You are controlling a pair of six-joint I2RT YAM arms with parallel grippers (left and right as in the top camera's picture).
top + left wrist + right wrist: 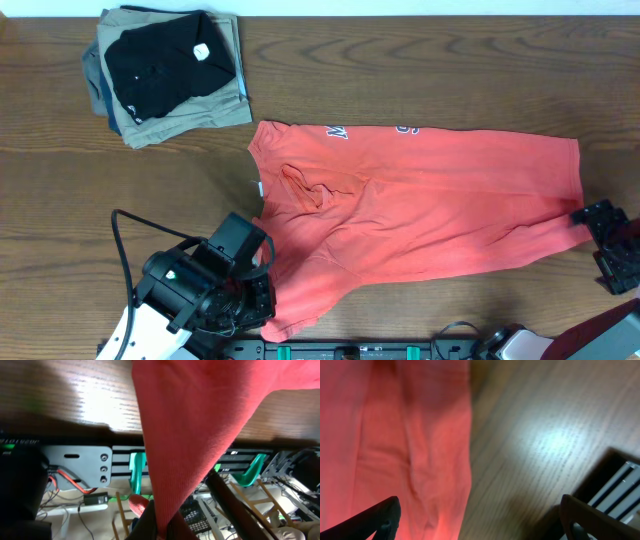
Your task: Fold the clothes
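The clothes, a red-orange T-shirt (420, 200), lie spread across the table, with white lettering along the far edge. My left gripper (262, 298) is at the shirt's near left corner and is shut on it. In the left wrist view the fabric (190, 435) rises from the table and is pinched between my left gripper's (162, 529) dark fingers. My right gripper (607, 245) stands open just off the shirt's near right corner. In the right wrist view the right gripper (482, 519) spans the shirt's edge (410, 445) and bare wood, holding nothing.
A stack of folded garments (165, 70), black on top of khaki and blue, sits at the far left. A rail with green clips (350, 350) runs along the table's (450, 70) near edge. Brackets and cables (85, 470) hang below that edge.
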